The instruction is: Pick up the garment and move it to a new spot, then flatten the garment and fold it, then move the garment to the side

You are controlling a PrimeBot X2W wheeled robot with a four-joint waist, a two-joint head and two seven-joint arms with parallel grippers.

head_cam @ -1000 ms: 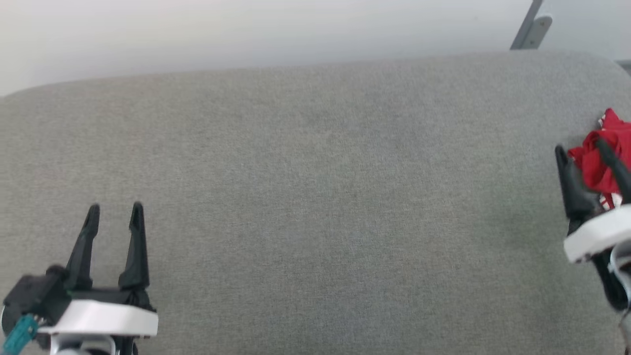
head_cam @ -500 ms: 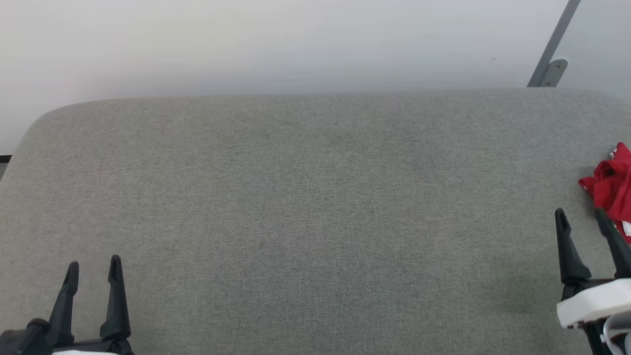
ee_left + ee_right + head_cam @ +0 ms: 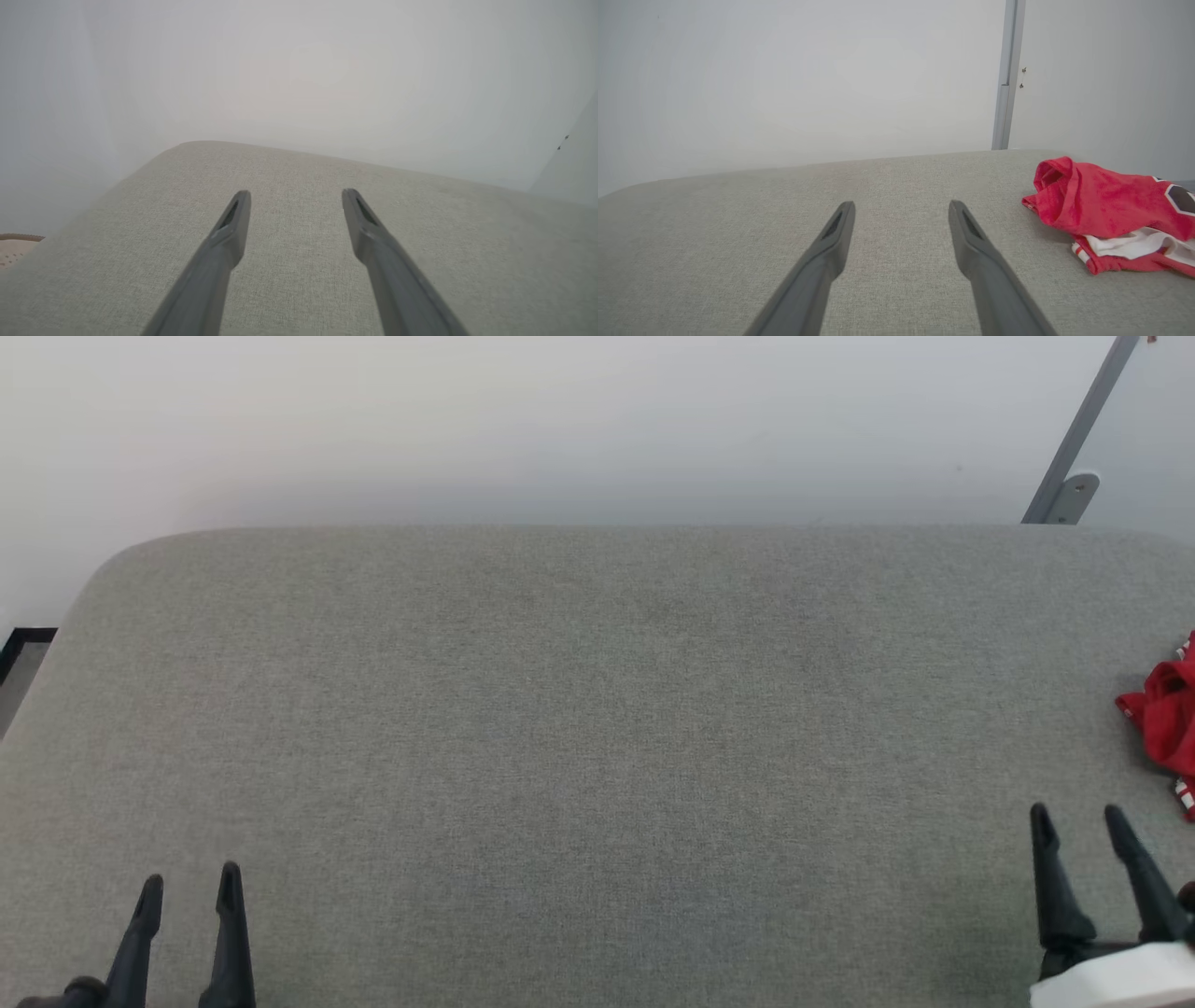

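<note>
Red T-shirt (image 3: 1167,728) lies crumpled and unfolded at the right edge of the grey bench (image 3: 597,709). A second ago the right pincer (image 3: 1075,814) overlapped it; now it stands clear, nearer the robot, so no grip exists. Right pincer and left pincer (image 3: 191,877) both gape fully apart, holding and touching nothing.

The garment (image 3: 1106,210) was bright red, with white folds, red-and-white striping at one edge and a dark hexagon outlined in white. Beneath the garment the padded surface (image 3: 597,728) was a flecked grey weave. Behind it the wall (image 3: 560,420) was plain white and the post (image 3: 1007,74) pale grey. The right gripper (image 3: 1075,814) near it was black-fingered and white-bodied.
</note>
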